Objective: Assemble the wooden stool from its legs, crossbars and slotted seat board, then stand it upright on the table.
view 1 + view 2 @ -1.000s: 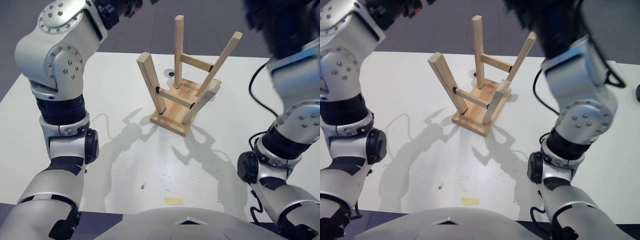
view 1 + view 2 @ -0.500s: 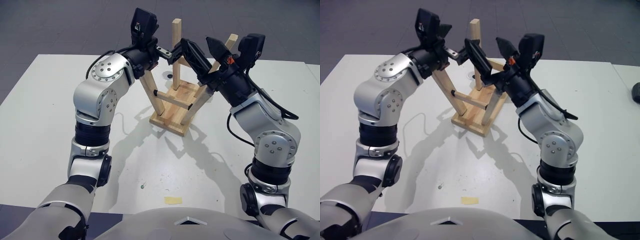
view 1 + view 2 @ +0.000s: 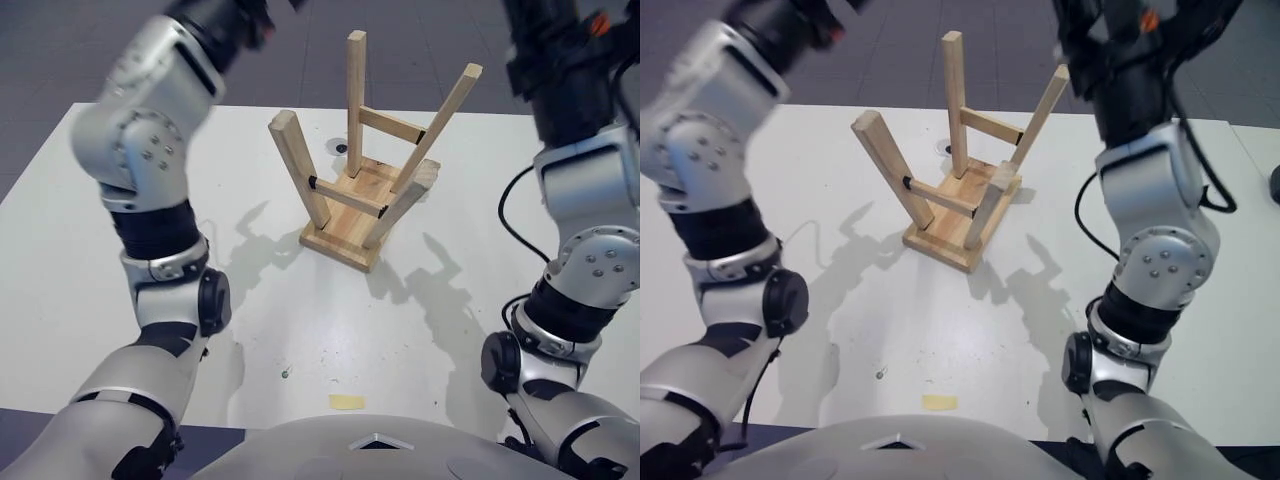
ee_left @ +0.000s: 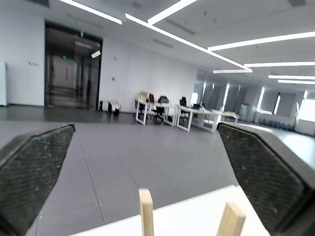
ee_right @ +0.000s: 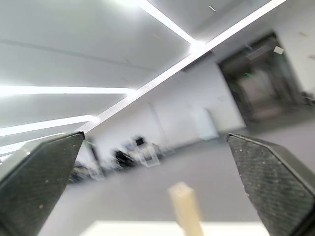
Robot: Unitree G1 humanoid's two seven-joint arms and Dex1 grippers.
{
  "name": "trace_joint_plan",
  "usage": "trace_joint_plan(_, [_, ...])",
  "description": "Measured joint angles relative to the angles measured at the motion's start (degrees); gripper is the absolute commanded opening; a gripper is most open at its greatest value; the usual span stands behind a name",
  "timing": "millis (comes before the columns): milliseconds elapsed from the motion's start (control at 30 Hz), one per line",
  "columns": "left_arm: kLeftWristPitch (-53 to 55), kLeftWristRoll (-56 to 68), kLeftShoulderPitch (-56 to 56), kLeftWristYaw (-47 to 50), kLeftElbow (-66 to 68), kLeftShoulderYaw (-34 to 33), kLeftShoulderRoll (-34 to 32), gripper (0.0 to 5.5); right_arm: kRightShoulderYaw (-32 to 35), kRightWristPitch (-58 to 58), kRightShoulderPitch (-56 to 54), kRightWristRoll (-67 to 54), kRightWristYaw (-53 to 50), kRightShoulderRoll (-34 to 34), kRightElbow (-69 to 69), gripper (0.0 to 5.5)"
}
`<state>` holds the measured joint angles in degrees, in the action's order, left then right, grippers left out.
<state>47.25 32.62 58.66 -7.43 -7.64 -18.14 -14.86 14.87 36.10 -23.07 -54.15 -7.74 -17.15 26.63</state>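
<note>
Look to the far middle of the white table (image 3: 300,330) for the wooden stool (image 3: 362,205). Resting upside down on its slotted seat board (image 3: 342,245), lying flat, four legs pointing up and splaying outward, crossbars (image 3: 392,124) already seated between them. Judged assembled, then, but not yet stood upright.

Long axis of the legs close to vertical. On the left arm's side, the near-left leg (image 3: 300,165); on the right arm's side, the far-right leg (image 3: 447,115). No clear advantage to either arm, with one flanking each side of the stool.

Up high on the left, the left gripper (image 4: 145,128), with fingers (image 4: 34,182) spread wide, clamping nothing and touching nothing, and two leg tips (image 4: 145,209) showing low in the gap. Up high on the right, the right gripper (image 5: 156,135), with fingers (image 5: 268,182) likewise far apart and empty, and a single leg tip (image 5: 186,209) beneath the opening.

From both grippers, downward to the stool and well apart from it. For the flip, probably a descent onto opposite legs first, then a turn over onto the feet.
</note>
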Motion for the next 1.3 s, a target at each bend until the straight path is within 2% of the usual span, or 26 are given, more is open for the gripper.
trace_joint_plan(133, [-3.3,-8.1,-4.1,0.5,2.4,-0.3,-9.5,5.38,-8.9,3.6,15.3,8.5,2.1,-1.9,0.6,5.40])
trace_joint_plan(267, [-3.3,-13.6,-13.1,2.6,4.7,2.4,-10.8,5.38,-20.5,6.4,14.8,5.2,15.8,-3.5,9.0,5.40])
trace_joint_plan(333, [-2.7,-14.4,-16.7,3.2,3.9,2.8,-10.3,5.38,-23.4,7.0,14.2,3.4,20.9,-3.9,12.2,5.40])
trace_joint_plan(500, [-2.2,-14.4,-19.5,2.5,0.6,2.9,-10.2,5.38,-20.6,8.3,15.2,0.7,23.8,-5.7,12.0,5.40])
trace_joint_plan(633, [-5.7,-16.0,-25.0,-2.9,1.2,2.6,-15.2,5.38,-15.4,12.2,23.3,-10.4,30.3,-11.1,12.9,5.40])
trace_joint_plan(733, [-13.5,-17.7,-36.2,-14.3,2.7,1.2,-23.8,5.38,-10.0,13.5,29.5,-14.4,36.0,-16.5,12.1,5.40])
trace_joint_plan(833, [-22.7,-18.5,-49.2,-28.2,5.0,1.8,-30.3,5.38,-7.2,12.1,31.5,-9.8,39.7,-20.3,7.7,5.40])
trace_joint_plan(967, [-35.7,-23.3,-59.9,-45.8,11.7,8.7,-38.9,5.38,-6.4,6.2,30.6,1.2,46.4,-25.1,-3.2,5.40])
trace_joint_plan(1067, [-41.3,-25.9,-55.7,-49.7,15.6,14.5,-38.2,5.38,-7.9,2.0,24.7,6.5,49.9,-25.0,-10.5,5.40])
trace_joint_plan(1300, [-44.5,-23.8,-37.7,-53.5,20.2,22.0,-26.5,5.38,-16.3,-3.4,10.4,15.0,60.9,-20.1,-27.1,5.40])
